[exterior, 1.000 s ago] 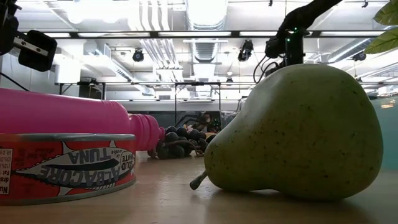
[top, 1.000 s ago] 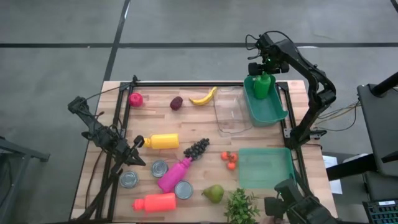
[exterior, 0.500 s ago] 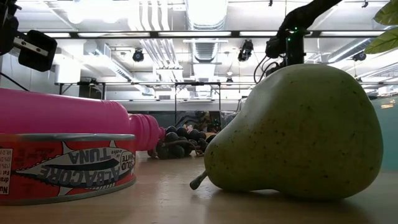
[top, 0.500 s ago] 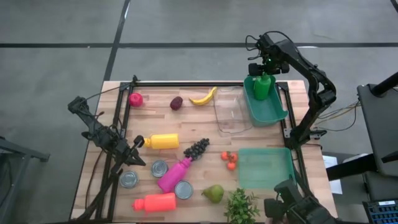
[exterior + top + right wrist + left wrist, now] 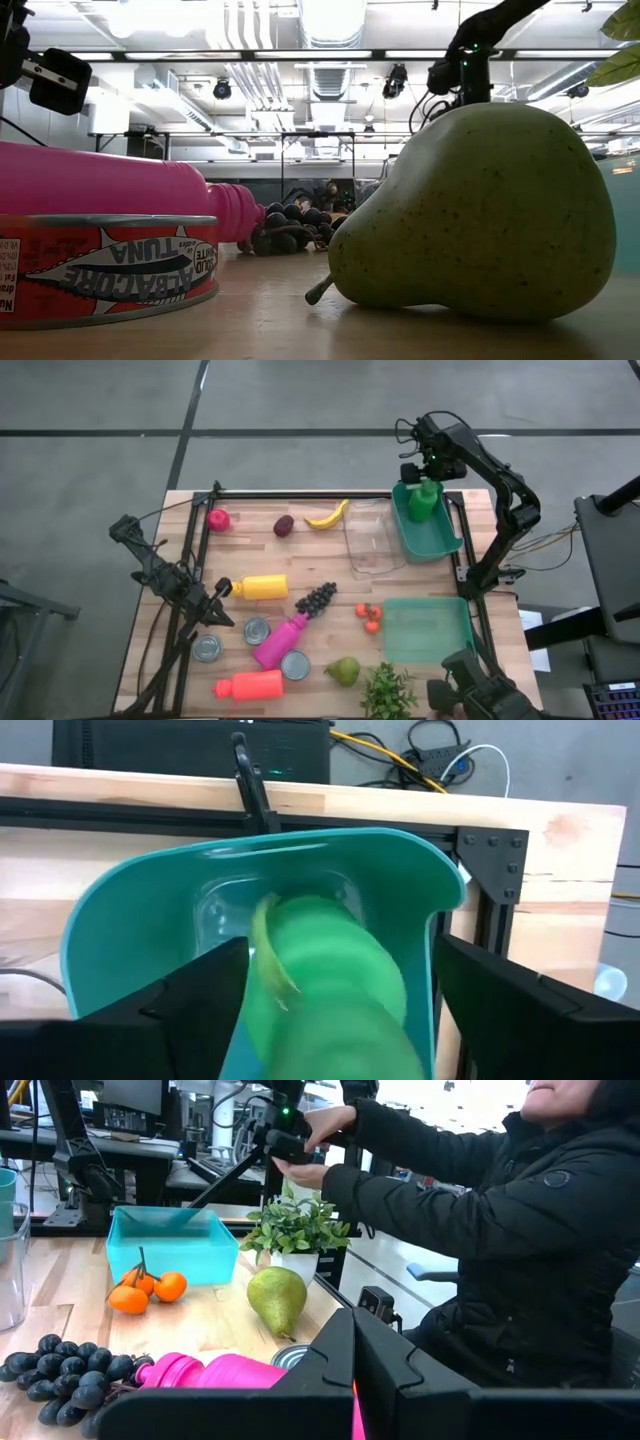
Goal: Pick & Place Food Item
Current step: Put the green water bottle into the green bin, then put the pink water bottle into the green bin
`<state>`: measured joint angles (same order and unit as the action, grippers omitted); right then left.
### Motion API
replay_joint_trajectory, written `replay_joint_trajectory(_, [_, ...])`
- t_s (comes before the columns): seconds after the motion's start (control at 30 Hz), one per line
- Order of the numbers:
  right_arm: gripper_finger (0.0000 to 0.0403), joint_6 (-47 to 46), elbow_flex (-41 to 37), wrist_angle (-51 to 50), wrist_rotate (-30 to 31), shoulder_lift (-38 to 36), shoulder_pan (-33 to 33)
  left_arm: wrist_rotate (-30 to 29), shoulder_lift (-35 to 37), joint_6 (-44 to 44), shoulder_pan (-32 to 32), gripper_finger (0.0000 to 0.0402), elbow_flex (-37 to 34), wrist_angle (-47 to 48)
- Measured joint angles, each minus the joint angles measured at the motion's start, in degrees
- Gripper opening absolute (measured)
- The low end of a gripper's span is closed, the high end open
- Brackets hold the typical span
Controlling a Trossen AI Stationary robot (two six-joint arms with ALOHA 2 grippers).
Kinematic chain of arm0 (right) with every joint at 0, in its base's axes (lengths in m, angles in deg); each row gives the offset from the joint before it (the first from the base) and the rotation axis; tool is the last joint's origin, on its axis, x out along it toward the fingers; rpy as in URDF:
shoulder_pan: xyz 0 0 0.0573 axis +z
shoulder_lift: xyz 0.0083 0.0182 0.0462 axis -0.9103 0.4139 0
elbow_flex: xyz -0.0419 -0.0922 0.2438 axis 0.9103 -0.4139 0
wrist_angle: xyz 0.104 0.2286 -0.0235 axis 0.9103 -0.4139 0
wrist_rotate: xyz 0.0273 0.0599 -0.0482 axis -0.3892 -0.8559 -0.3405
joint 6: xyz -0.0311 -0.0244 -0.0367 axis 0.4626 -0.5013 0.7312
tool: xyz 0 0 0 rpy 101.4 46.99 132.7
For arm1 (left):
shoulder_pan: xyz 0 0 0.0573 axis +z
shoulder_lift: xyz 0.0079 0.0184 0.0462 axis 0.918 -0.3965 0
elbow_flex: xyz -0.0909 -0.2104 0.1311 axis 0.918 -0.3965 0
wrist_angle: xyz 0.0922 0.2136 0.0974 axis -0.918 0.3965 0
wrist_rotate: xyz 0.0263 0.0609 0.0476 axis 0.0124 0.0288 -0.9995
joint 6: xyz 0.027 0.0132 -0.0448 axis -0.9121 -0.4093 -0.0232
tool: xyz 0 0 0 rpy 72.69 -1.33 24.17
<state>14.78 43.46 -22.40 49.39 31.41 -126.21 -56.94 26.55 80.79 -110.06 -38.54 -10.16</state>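
While my right hand (image 5: 424,472) hangs over the far end of the teal bin (image 5: 437,538), the green bottle (image 5: 422,499) sits right below it, between my fingers (image 5: 190,982). In the right wrist view the fingers stand wide on either side of the bottle (image 5: 330,980), gaps visible on both sides, so the hand is spread and not clamping it. The bottle is blurred there; can't tell if it touches the bin (image 5: 130,900) floor yet. It lies inside the bin, at the end nearest the hand.

My left hand (image 5: 222,596) waits well above the counter (image 5: 300,565), closed on nothing; its fingers (image 5: 335,1355) meet in the wrist view. Just beyond it: the yellow bottle (image 5: 262,587) beside it, the grapes (image 5: 316,598) and the magenta bottle (image 5: 278,642) further out. The pear (image 5: 277,1298), the tomatoes (image 5: 145,1288) and a second teal bin (image 5: 172,1245) lie ahead of that hand, with a small potted plant (image 5: 293,1235) behind the pear. A person in a dark jacket (image 5: 500,1210) reaches by the counter edge.
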Motion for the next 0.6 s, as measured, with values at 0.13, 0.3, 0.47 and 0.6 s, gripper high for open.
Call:
replay_joint_trajectory(0.13, [0.0326,0.11,0.00,-0.19,0.20,0.00,-0.04,0.00,0.00,0.00,-0.02,0.0000,0.00,0.00])
replay_joint_trajectory(0.3, [0.0327,0.22,0.00,-0.18,0.59,0.00,0.00,0.00,0.00,0.00,0.00,0.0000,0.00,0.00])
replay_joint_trajectory(0.47, [0.0328,0.29,0.00,-0.16,1.18,0.00,0.01,0.00,0.00,0.00,-0.02,0.0000,0.00,0.00])
replay_joint_trajectory(0.6, [0.0328,0.93,0.02,-0.07,1.79,0.00,0.00,0.00,0.00,0.00,-0.02,0.0000,0.00,0.00])
